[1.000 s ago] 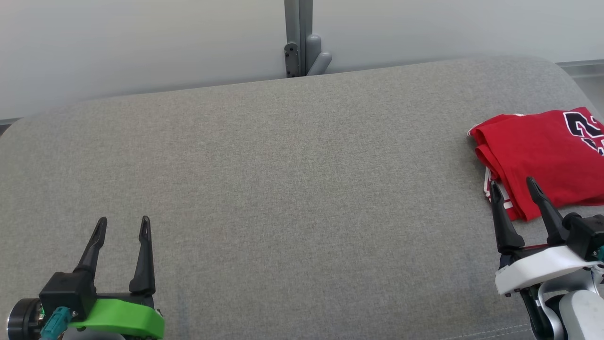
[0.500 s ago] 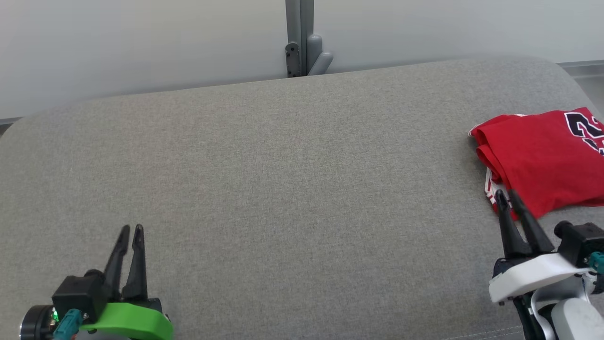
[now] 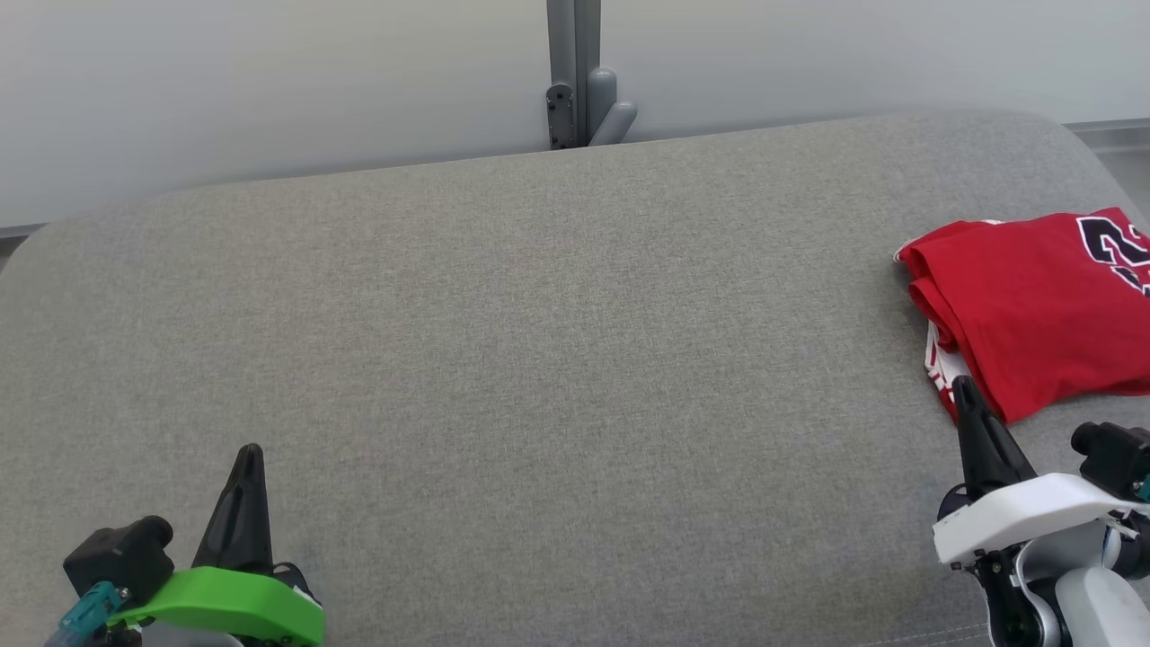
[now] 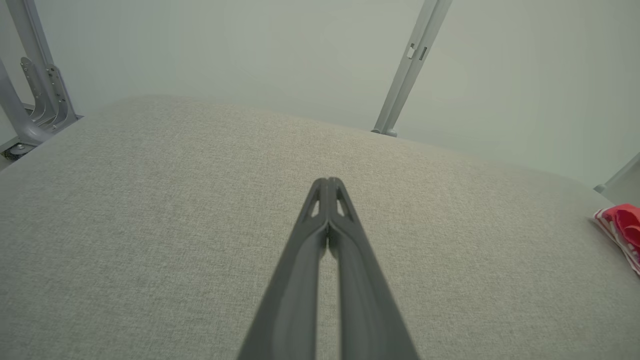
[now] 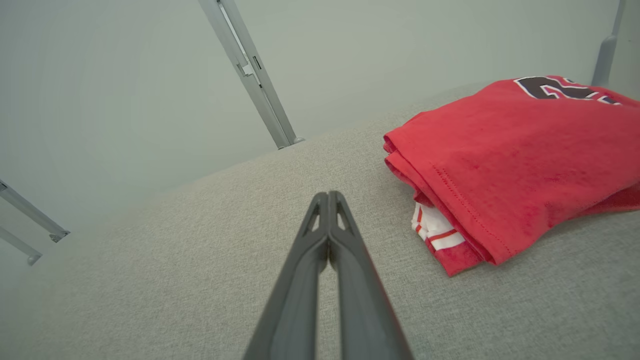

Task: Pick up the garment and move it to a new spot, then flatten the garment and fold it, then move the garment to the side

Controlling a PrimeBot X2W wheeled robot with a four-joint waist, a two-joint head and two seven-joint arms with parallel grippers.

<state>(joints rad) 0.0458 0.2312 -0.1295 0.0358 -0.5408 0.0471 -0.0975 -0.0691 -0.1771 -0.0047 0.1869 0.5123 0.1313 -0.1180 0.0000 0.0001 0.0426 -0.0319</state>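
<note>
The garment [image 3: 1033,305] is a red jersey with dark numerals and white-red trim, lying folded at the right edge of the grey cushioned surface [image 3: 539,359]. It shows close up in the right wrist view as the garment [image 5: 515,155], and its edge peeks in as the garment [image 4: 622,230] at the far right of the left wrist view. My right gripper [image 3: 966,388] is shut and empty, just short of the jersey's near corner; my right gripper [image 5: 328,196] points left of it. My left gripper [image 3: 250,452] is shut on nothing at the lower left, seen as my left gripper [image 4: 327,181].
A grey metal post with a bracket [image 3: 579,90] stands behind the surface against a pale wall. More frame legs [image 4: 30,100] stand at the far left of the left wrist view. The surface rounds off at its far corners.
Both grippers have shut, from wide open a second ago. Both have sunk slightly, the right one still by the jersey's corner.
</note>
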